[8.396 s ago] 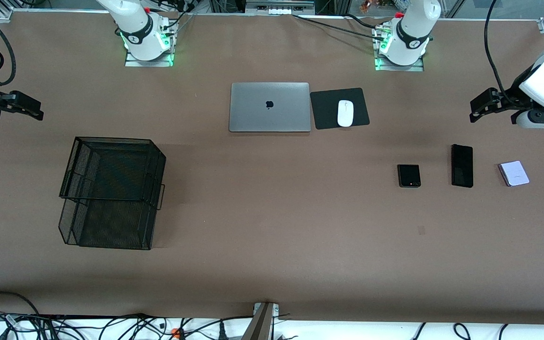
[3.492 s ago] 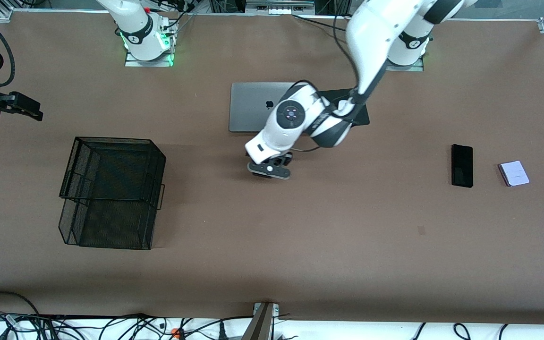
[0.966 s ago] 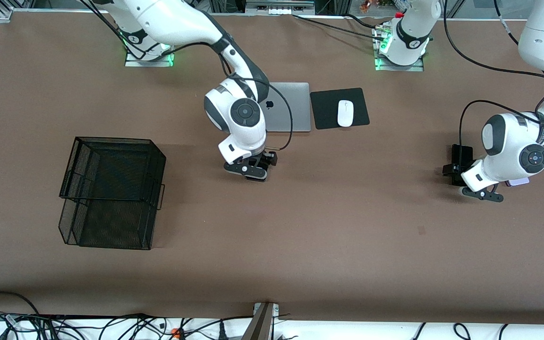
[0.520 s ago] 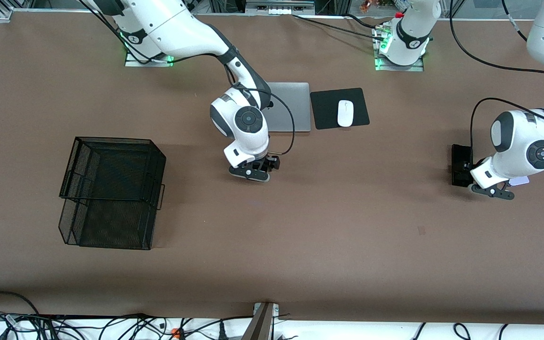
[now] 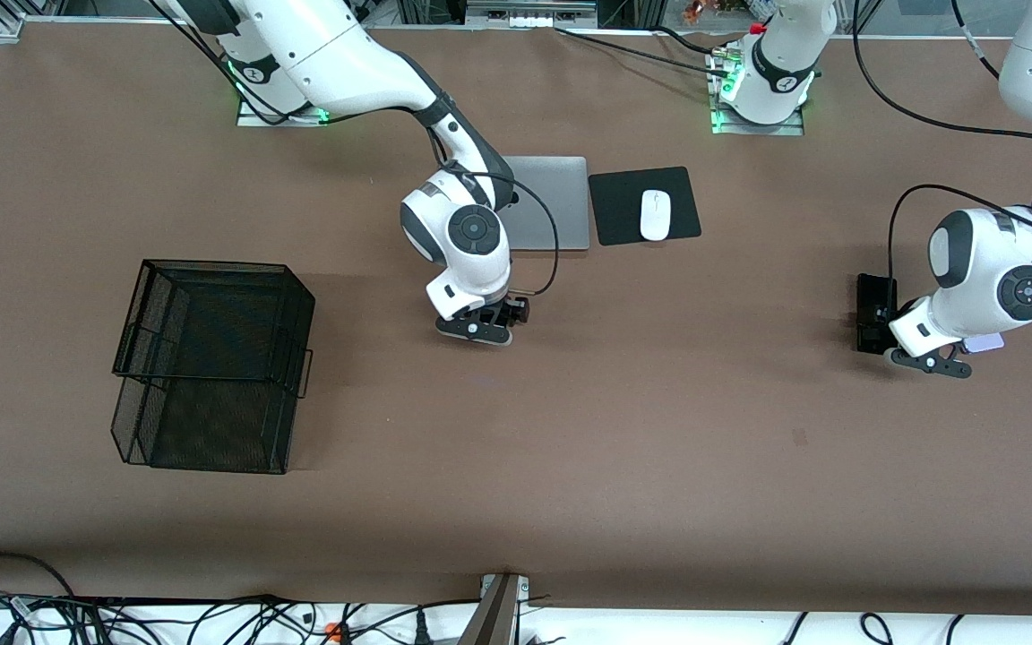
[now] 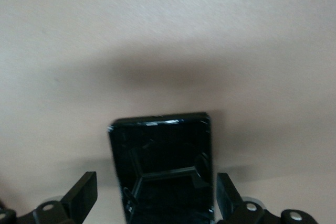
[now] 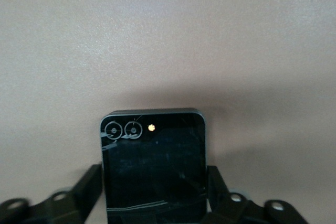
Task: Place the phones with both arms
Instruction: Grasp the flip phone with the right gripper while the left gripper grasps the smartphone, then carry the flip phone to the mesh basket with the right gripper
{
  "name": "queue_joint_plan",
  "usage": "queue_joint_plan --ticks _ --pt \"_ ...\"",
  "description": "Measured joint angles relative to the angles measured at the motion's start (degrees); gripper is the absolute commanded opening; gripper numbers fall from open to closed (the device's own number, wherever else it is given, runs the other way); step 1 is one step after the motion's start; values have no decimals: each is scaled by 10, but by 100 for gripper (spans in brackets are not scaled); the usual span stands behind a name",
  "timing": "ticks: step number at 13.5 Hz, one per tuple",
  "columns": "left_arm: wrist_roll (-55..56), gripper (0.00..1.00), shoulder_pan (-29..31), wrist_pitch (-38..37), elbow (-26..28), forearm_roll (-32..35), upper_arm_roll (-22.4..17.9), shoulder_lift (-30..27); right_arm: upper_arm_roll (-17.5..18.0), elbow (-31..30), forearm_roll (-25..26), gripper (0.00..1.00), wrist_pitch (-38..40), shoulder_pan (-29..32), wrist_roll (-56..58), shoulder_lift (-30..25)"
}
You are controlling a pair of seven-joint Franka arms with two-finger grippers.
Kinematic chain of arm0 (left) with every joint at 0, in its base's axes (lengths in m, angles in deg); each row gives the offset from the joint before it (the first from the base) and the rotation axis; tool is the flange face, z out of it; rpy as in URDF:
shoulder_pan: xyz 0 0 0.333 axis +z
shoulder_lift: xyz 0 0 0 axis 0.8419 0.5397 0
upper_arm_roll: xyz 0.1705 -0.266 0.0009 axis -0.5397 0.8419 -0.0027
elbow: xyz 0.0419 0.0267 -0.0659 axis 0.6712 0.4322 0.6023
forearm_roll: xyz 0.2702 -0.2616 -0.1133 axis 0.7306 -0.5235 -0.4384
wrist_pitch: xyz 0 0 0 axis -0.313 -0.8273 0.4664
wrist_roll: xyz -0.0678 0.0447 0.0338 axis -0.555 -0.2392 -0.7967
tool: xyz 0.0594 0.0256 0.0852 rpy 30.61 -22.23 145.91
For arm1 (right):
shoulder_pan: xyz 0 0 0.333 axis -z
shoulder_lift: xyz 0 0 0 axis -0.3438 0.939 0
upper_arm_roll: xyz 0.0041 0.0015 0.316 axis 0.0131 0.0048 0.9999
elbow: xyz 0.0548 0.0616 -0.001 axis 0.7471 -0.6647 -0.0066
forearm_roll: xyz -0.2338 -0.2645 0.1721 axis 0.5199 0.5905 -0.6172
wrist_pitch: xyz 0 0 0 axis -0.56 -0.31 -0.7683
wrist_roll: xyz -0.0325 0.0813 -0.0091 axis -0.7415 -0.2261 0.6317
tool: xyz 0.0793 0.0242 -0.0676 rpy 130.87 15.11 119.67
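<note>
The small black flip phone [image 7: 152, 140] with its camera lenses lies on the table just nearer to the front camera than the laptop. My right gripper [image 5: 494, 318] [image 7: 155, 177] is just starting to close around it, a finger beside each long side. In the front view that gripper hides the phone. The long slim black phone [image 5: 874, 305] [image 6: 160, 140] lies toward the left arm's end. My left gripper [image 5: 892, 348] [image 6: 156, 187] stands open astride its nearer end, with a gap showing at one finger. The pale lavender phone [image 5: 986, 342] peeks out beside it from under the left wrist.
A black two-tier mesh basket [image 5: 211, 358] stands toward the right arm's end. The silver laptop [image 5: 552, 202] lies closed near the bases. Beside it is a white mouse [image 5: 655, 215] on a black pad [image 5: 614, 206].
My right gripper has settled a little lower and its fingers have just started to close around the black flip phone. My left gripper has shifted slightly over the slim phone's end and stays open.
</note>
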Motion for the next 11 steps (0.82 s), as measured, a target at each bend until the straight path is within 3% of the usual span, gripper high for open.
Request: queue_joint_plan --ticks 3,7,8,9,11 --pt "0 100 5 -6 7 -3 6 1 -3 23 3 9 25 0 2 -5" --pt "-2 100 19 -6 10 -3 6 7 -10 94 2 9 235 15 48 -87" --pt "-2 84 20 -6 10 -3 7 7 -11 97 0 8 284 26 76 -120" --pt "-2 46 20 -6 10 -3 7 7 -12 97 -3 8 329 42 113 -151" --pt "-2 33 20 -9 8 -4 9 5 -23 84 -6 8 399 86 213 -211"
